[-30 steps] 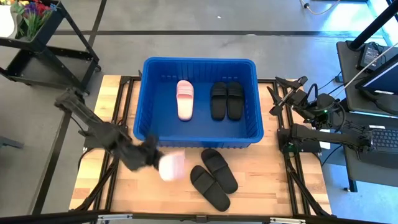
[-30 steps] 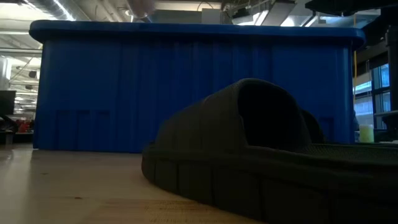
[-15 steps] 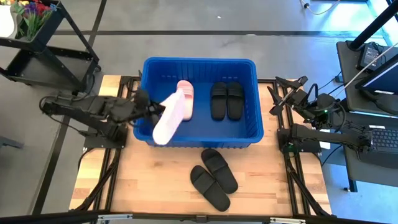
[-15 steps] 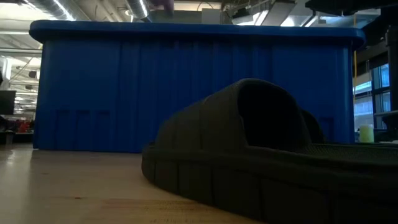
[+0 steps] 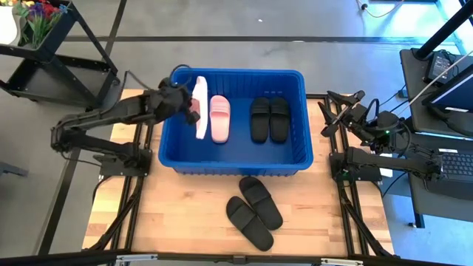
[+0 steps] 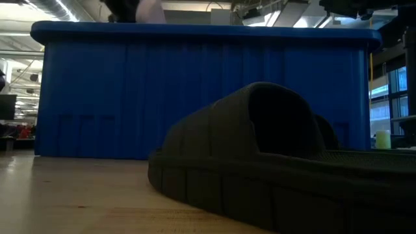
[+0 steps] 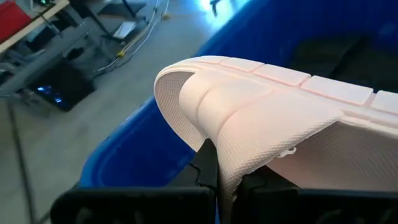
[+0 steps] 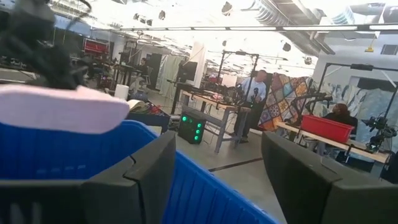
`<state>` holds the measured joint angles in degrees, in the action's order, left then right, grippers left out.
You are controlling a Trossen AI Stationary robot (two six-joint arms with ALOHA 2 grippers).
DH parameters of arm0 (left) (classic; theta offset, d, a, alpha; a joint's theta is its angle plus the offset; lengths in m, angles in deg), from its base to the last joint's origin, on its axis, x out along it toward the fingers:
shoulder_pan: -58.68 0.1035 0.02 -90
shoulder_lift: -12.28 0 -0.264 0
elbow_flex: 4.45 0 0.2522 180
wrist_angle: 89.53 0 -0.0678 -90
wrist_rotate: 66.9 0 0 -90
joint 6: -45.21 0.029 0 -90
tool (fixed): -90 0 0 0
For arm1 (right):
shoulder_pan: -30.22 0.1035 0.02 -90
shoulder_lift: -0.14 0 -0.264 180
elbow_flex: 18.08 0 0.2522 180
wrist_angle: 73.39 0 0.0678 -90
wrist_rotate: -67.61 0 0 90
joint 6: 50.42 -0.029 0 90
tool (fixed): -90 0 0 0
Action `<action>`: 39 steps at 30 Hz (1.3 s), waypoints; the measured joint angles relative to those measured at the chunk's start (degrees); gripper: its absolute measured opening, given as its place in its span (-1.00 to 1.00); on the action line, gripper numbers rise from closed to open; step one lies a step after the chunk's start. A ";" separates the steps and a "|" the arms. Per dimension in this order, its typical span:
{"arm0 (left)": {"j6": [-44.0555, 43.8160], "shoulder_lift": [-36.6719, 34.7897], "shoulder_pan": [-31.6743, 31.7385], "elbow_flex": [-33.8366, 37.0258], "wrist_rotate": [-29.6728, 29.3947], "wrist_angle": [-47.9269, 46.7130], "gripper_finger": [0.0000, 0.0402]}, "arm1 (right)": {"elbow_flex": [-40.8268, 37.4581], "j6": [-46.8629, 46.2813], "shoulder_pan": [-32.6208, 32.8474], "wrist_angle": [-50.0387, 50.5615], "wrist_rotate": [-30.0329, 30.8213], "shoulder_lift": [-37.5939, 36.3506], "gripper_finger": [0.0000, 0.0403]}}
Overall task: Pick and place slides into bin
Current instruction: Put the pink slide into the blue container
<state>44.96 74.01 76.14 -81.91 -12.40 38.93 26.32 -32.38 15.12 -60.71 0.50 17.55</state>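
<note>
The left gripper is clamped tight on the strap of a pale pink slide, holding it on edge above the blue bin, beside the pink slide lying inside. Lower first, then release flat alongside its mate. The right gripper waits wide apart, empty, beside the bin.
</note>
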 joint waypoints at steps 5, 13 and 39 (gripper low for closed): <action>6.80 5.31 5.00 0.00 0.45 -0.93 -0.99 | 0.00 0.00 0.01 0.04 0.00 0.00 0.18; 18.85 13.26 9.60 -0.02 0.23 -2.87 -0.99 | -0.01 -5.02 0.01 1.99 0.00 0.20 0.18; 29.42 38.79 11.75 -0.09 -7.14 -3.48 -0.99 | 0.00 -10.29 -0.01 6.73 0.00 0.22 0.18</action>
<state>74.38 112.80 87.89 -82.00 -19.54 35.45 26.32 -42.67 15.10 -53.98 0.50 17.77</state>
